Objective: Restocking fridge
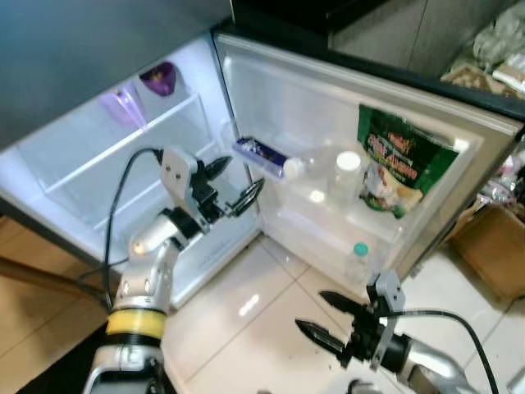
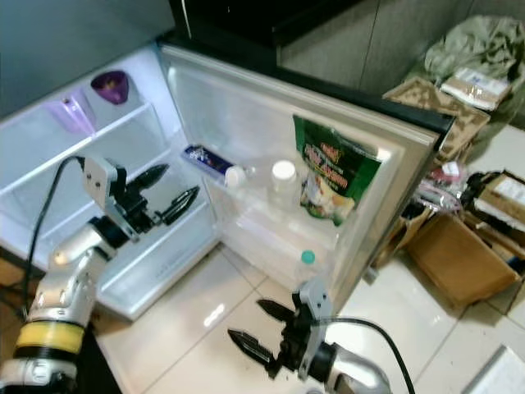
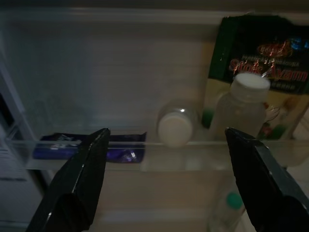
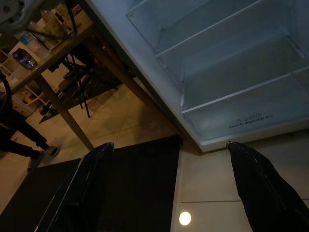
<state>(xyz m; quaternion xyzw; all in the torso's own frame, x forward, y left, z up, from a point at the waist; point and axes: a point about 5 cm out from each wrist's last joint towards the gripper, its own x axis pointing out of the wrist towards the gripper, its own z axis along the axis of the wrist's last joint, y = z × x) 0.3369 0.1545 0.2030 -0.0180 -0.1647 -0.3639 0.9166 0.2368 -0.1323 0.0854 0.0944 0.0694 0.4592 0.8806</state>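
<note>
The fridge (image 1: 98, 164) stands open, lit inside. Its door shelf (image 1: 328, 215) holds a blue-purple packet (image 1: 261, 155) lying flat, a clear bottle on its side with a white cap (image 1: 293, 168), an upright white-capped bottle (image 1: 346, 174) and a green snack bag (image 1: 399, 158). A teal-capped bottle (image 1: 359, 256) stands in the lower door rack. My left gripper (image 1: 232, 184) is open and empty, raised just left of the packet. My right gripper (image 1: 331, 318) is open and empty, low over the tiled floor. In the left wrist view, the packet (image 3: 91, 146) lies partly behind the left finger.
A purple cup (image 1: 161, 79) and a pale one (image 1: 120, 107) sit on the fridge's top shelf. Cardboard boxes (image 2: 459, 254) and bags lie on the floor at the right. A wooden table (image 4: 53, 63) and a dark mat (image 4: 120, 193) are behind, with a person's legs (image 4: 19, 140) nearby.
</note>
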